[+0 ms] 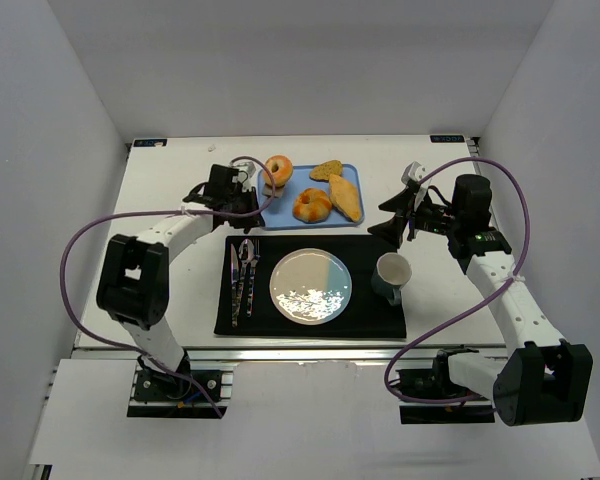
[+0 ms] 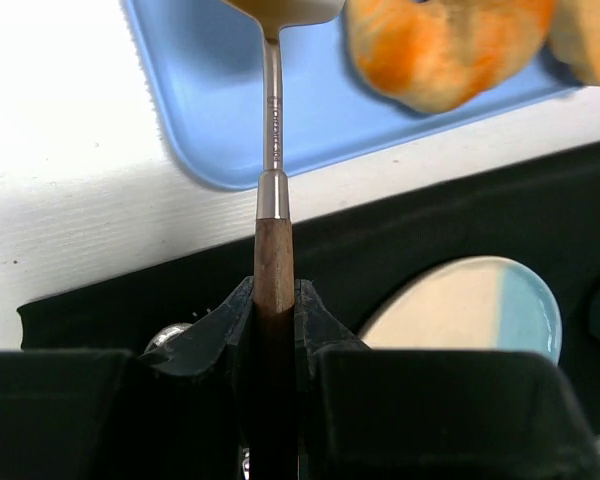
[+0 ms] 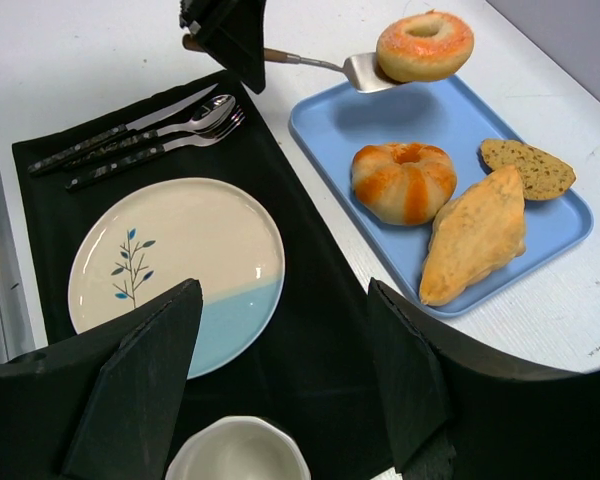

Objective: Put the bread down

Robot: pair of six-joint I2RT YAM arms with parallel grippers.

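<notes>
So, left gripper [image 2: 275,300] is clamped on the wooden-handled metal spatula [image 2: 274,250], with the small glossy golden-orange bagel [image 3: 420,57] perched on its blade beyond the fingertips. Keep it level and ease toward the round cream-and-blue plate [image 3: 175,260]. Right gripper [image 3: 280,330] idles, fingers wide apart.

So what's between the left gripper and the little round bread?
A spatula: the left gripper clamps its wooden handle, and the bagel sits on its metal blade. The right wrist view shows it best.
</notes>
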